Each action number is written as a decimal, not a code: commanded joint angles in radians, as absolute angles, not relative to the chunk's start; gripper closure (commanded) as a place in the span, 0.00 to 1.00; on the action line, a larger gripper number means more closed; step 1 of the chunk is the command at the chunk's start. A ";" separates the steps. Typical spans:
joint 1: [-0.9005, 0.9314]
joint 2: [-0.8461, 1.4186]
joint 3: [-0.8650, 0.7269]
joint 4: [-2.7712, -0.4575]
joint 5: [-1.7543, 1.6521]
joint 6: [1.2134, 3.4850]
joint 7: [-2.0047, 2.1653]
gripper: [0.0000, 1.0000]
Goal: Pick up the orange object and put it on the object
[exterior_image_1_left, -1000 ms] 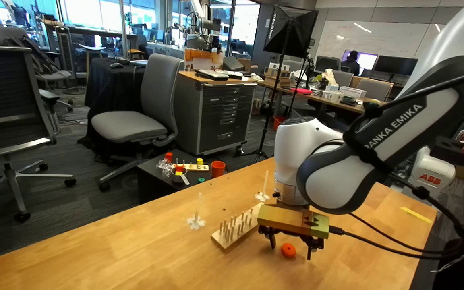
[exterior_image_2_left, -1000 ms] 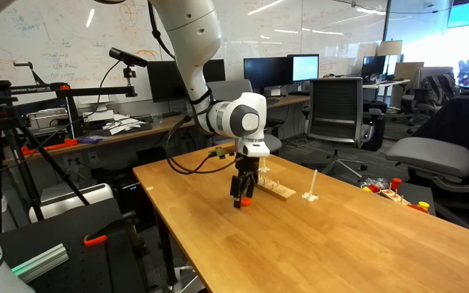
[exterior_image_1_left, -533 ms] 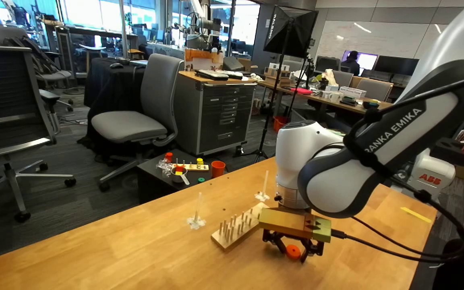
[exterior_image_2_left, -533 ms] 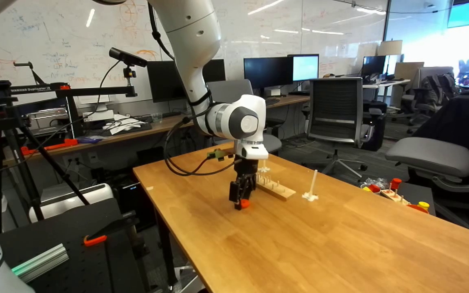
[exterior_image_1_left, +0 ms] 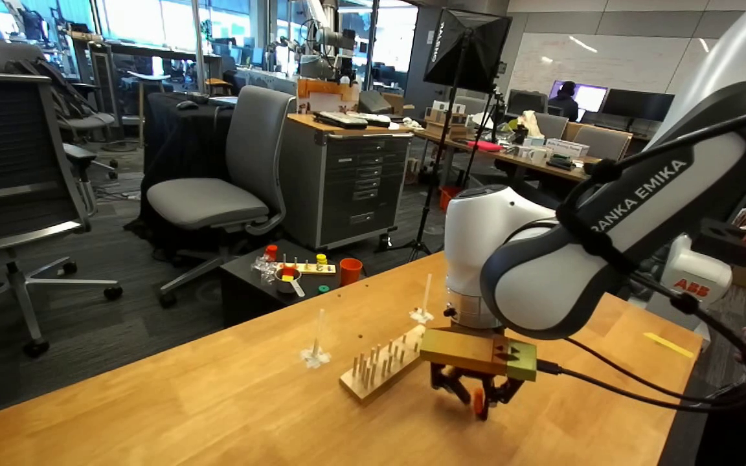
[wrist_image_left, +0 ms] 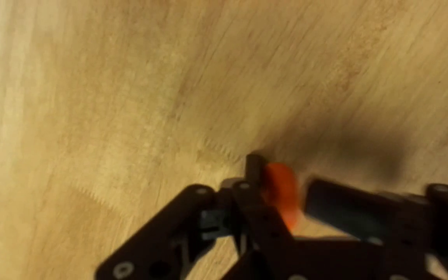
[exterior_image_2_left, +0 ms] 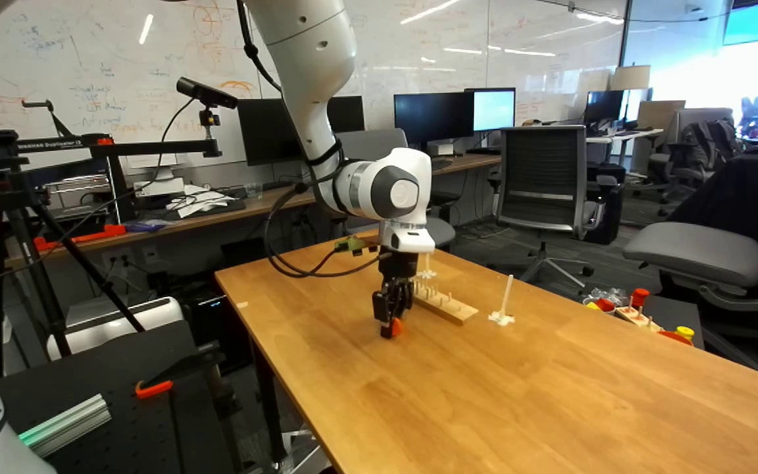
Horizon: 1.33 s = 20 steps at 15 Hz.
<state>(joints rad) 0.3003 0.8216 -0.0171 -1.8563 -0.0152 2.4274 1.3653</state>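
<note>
- Wooden tabletop (exterior_image_1_left: 153, 414), with a grey chair (exterior_image_1_left: 208, 202) and a drawer cabinet (exterior_image_1_left: 363, 194) past its far edge, carries the work.
- Jaws low over it, only a little apart, with the orange object (wrist_image_left: 282, 190) between them. In the wrist view, 1 jaw seems to touch its left side, while a thin strip of tabletop shows between it and the jaw on the right; that view is blurred, and no firm hold can be made out.
- Orange object tipped up, on edge or nearly so. Whether its lower rim rests on the tabletop, I cannot tell.
- Done, I judge: the reach, and setting the jaws either side of the orange object. The pick looks near, not settled.
- Outward to the left and a little farther back, in an exterior view, lies the pegged wooden base (exterior_image_1_left: 383, 369), apart from the orange object. The pegs in view carry nothing, so the placing is wholly undone.
- Left to do, I judge: contact on both sides, a lift, a carry left to the base, lining up, release.
- Past the base, 2 thin upright posts (exterior_image_1_left: 318, 333) stand singly; neither seems called for.
- Far left, off the tabletop, a low dark stand (exterior_image_1_left: 250, 310) bears an orange cup (exterior_image_1_left: 350, 272), probably no part of the task.
</note>
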 commanded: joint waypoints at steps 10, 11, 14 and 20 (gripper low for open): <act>0.316 0.804 -0.097 -1.855 -0.043 2.425 1.372 0.53; 0.318 0.803 -0.098 -1.855 -0.047 2.422 1.373 0.43; 0.330 0.793 -0.108 -1.862 -0.068 2.420 1.380 0.20; 0.363 0.746 -0.144 -1.890 -0.146 2.416 1.394 0.00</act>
<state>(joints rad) 0.3194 0.8024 -0.0991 -1.8525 -0.0950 2.4284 1.3666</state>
